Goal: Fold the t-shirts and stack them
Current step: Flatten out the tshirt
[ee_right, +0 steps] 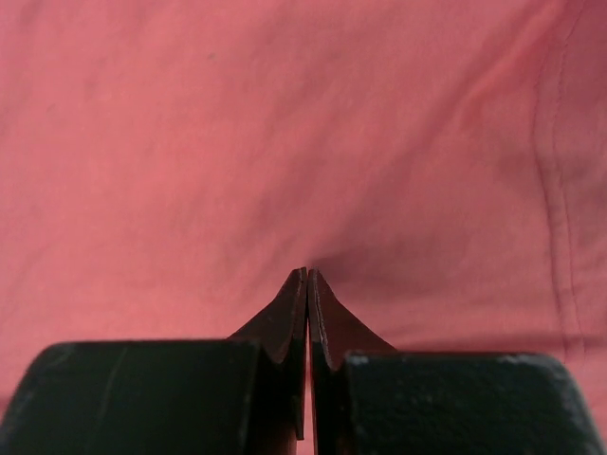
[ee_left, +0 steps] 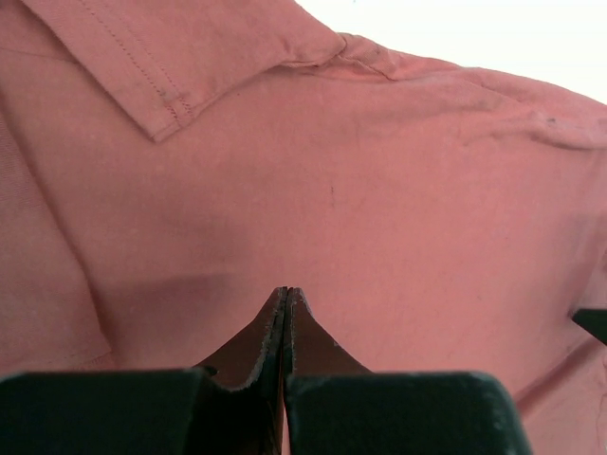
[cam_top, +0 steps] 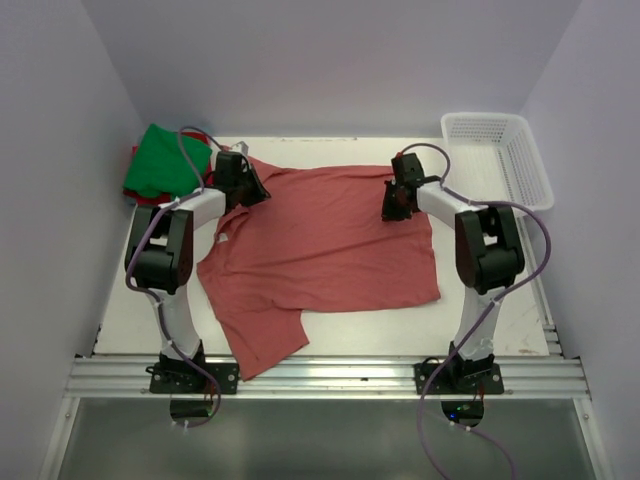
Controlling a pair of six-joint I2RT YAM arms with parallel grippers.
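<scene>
**Pincer state.** The left pincer (ee_left: 287,294) was fully closed, its jaws pressed flat together with no gap showing. Its tips stood at the surface of the brick-red t-shirt (cam_top: 330,240), near the far-left part of the garment, just short of a stitched hem flap (ee_left: 161,90). The right pincer (ee_right: 306,275) was likewise fully closed. Its tips met the same cloth near the far-right edge, where a shallow dimple and shadow marked the contact. No fold of fabric was visible between either pair of jaws, so neither appeared to hold anything. Both were judged to be pressing on or hovering at the cloth, not gripping it.

**Placement.** The brick-red t-shirt lay spread open across the middle of the bench (cam_top: 500,320), between the two arms, a position judged to put both far corners within reach at once. One lobe of it trailed toward the near-left edge and was not yet squared up.

**Other items.** The green t-shirt (cam_top: 160,160) lay folded in the far-left corner on top of the red-pink t-shirt (cam_top: 131,172), of which only an edge showed. The white mesh basket (cam_top: 500,150) stood at the far right, apart from the cloth.

**Progress.** The green and red-pink t-shirts were judged already folded and stacked; only the brick-red one was still unfolded.
</scene>
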